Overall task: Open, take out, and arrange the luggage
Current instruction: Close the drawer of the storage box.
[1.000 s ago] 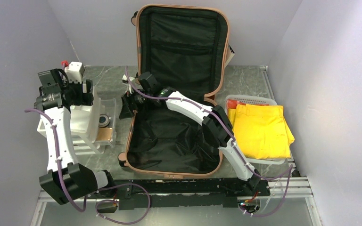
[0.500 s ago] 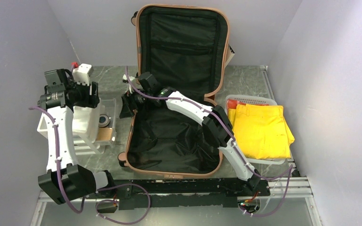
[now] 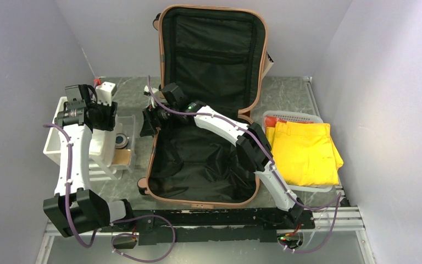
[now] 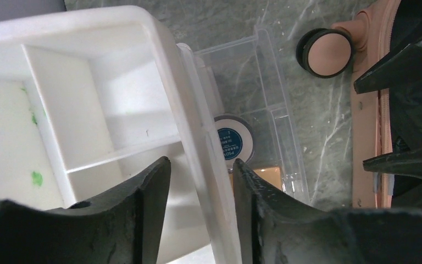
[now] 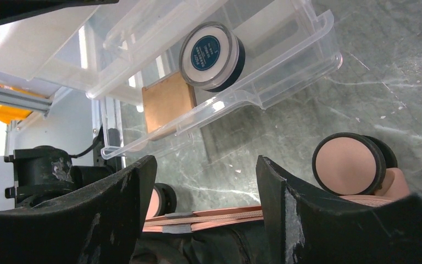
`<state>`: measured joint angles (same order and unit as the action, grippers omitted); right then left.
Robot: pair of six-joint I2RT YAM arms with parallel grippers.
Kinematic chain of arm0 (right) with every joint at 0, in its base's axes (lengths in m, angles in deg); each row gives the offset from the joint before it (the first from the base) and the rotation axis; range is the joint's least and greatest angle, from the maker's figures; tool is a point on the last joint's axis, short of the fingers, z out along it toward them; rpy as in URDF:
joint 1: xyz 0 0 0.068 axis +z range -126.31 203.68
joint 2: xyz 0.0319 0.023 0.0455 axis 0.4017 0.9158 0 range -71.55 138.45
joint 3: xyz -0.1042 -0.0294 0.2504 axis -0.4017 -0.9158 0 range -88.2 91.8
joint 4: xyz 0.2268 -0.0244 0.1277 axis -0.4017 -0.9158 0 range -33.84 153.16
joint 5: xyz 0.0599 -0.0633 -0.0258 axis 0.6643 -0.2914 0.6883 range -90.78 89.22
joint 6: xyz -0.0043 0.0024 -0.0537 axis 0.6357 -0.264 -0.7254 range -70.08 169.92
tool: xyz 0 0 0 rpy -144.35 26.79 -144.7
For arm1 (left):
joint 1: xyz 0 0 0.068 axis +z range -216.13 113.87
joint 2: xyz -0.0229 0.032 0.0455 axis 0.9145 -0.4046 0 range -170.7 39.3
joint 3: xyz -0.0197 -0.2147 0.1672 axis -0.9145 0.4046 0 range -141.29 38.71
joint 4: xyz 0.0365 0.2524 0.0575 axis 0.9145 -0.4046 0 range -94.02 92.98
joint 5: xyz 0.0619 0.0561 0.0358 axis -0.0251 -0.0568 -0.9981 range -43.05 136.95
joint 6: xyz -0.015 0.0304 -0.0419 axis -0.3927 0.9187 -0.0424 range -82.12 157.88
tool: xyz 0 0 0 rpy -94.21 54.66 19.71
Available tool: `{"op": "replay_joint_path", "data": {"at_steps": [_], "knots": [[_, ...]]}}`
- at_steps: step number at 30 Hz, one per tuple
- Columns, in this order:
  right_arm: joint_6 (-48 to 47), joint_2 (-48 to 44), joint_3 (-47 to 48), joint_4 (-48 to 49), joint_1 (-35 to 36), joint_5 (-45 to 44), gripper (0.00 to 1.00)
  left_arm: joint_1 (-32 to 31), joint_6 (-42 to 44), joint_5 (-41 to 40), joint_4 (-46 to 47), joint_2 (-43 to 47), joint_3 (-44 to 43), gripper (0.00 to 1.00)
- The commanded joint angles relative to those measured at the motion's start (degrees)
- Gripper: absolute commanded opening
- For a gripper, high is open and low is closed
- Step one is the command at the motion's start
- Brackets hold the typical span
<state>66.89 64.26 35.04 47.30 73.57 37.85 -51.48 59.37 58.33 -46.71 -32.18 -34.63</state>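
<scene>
- Seemingly arranging — suitcase (image 3: 198, 170) lies open.
- Left gripper (image 4: 199, 165), half open, straddles white bin (image 4: 115, 77) rim left of suitcase — next, pinch squarely.
- Right gripper (image 5: 206, 165) wide, empty, beside suitcase.

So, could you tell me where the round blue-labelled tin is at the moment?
In the top view, the round tin lies in the clear bin left of the open luggage, beyond a tan card and right of the white tray.

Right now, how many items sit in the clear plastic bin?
2: a round blue-labelled tin and a flat brown square beside it; part of the bin is out of view.
</scene>
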Motion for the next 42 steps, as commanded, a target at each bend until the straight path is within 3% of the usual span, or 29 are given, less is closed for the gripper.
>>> {"op": "replay_joint_path", "data": {"at_steps": [1, 3, 11, 28, 34, 42], "knots": [[0.02, -1.06, 2.18, 1.49, -0.14, 0.28, 0.71, -0.42, -0.55, -1.58, 1.59, -0.32, 0.90, 0.48], [-0.14, -1.18, 1.89, 1.51, -0.21, 0.22, 0.71, -0.41, -1.10, -1.64, 1.83, -0.53, 0.96, 0.42], [-0.58, -0.93, 2.31, 1.82, -0.12, 1.36, 0.70, -0.42, -3.13, -3.38, 1.23, -2.31, -1.34, 0.05], [-6.37, -1.34, -2.38, 6.74, 2.55, 7.19, 0.61, -0.16, -6.99, -0.53, -2.47, -4.16, -11.82, 0.05], [-6.28, 0.39, -2.07, 7.30, 3.10, 7.67, 0.43, 0.92, -7.19, 0.98, -3.78, -4.54, -15.30, 0.05], [-5.32, 3.22, 0.83, 8.41, 3.77, 7.66, 0.29, 3.03, -7.10, 4.12, -5.06, -4.37, -16.92, 0.05]]}}
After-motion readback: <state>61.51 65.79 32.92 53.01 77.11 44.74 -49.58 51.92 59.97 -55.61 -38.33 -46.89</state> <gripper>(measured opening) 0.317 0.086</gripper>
